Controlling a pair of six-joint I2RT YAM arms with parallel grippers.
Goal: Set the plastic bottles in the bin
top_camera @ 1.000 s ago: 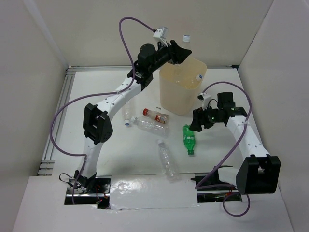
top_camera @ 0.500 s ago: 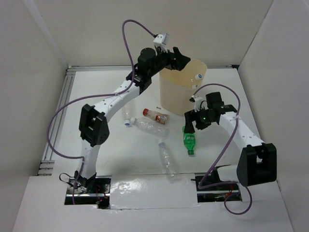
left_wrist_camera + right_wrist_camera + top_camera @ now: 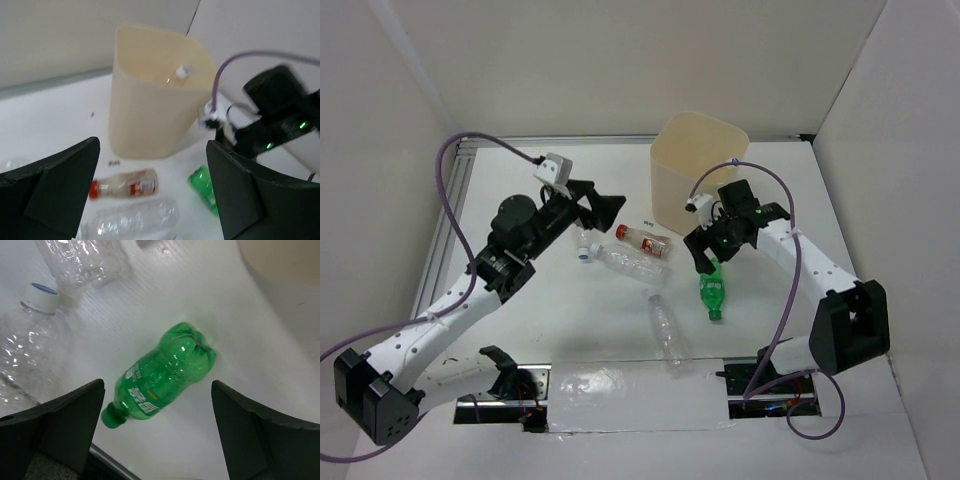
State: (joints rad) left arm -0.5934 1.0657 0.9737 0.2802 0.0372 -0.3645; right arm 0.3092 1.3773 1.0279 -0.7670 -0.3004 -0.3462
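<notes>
The cream bin [image 3: 695, 175] stands at the back, and a clear bottle's white cap [image 3: 183, 71] shows inside it. My left gripper [image 3: 607, 206] hangs open and empty above the table, left of the bin. Below it lie the red-capped, red-labelled bottle [image 3: 642, 238] and a long clear bottle [image 3: 632, 263]. My right gripper [image 3: 706, 256] is open directly over the green bottle [image 3: 162, 374], which lies on its side between the fingers without touching them. Further clear bottles lie at the left [image 3: 583, 246] and near the front [image 3: 665, 328].
White walls enclose the table on three sides. A metal rail [image 3: 438, 250] runs along the left edge. Purple cables loop above both arms. The right arm [image 3: 277, 120] sits close beside the bin's right side.
My left gripper opened over the bin, dropping its clear bottle in, then swung back left and down. My right gripper opened wider and moved left and down over the green bottle.
</notes>
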